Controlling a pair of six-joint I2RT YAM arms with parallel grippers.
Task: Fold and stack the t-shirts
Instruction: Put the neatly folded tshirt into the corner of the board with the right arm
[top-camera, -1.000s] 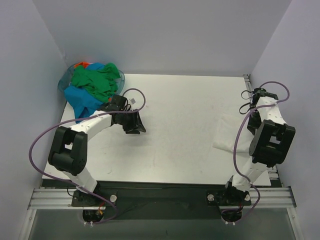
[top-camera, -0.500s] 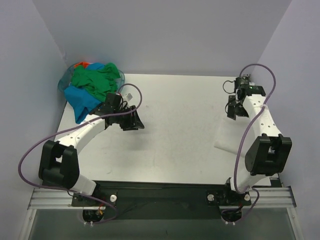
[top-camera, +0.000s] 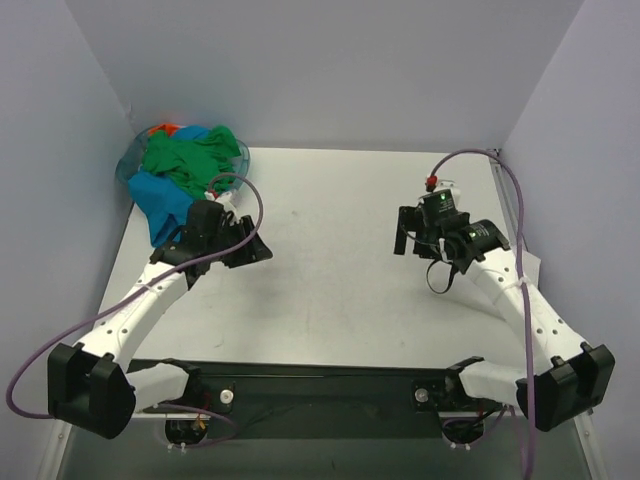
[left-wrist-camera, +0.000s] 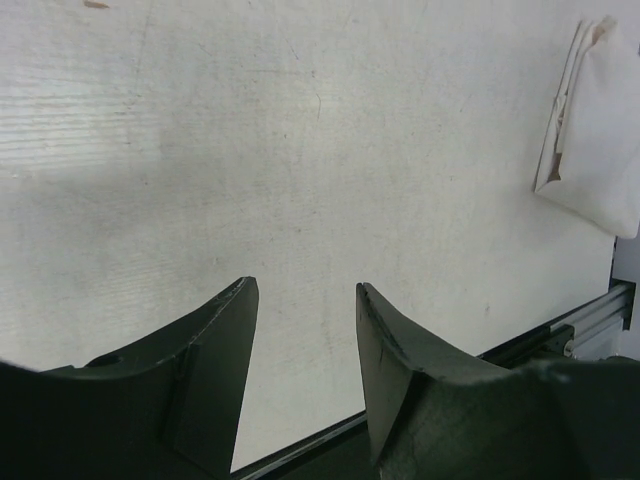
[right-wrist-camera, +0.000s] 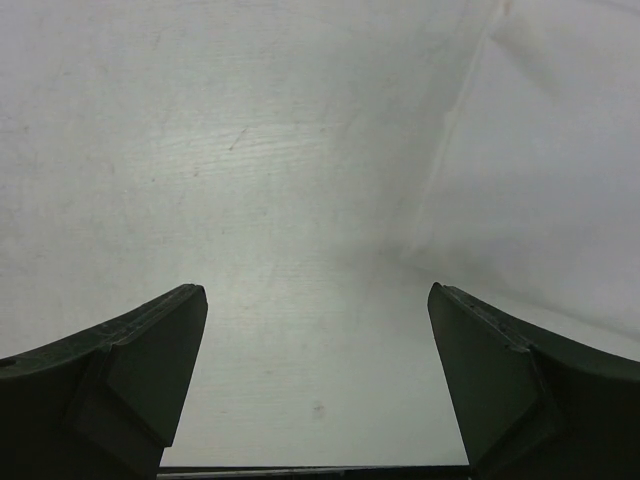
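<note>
Several t-shirts (top-camera: 185, 168) heaped, apparently unfolded, far left

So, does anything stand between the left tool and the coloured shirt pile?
Nothing visible does: the shirt pile lies close behind the left tool, which points away from it, across the table.

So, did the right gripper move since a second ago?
Yes. The right gripper swung left, away from the right edge of the table, toward its middle.

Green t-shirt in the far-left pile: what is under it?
A blue t-shirt spills out beneath the green t-shirt, and an orange scrap shows behind it. Anything lying deeper is covered by the cloth and cannot be made out.
</note>
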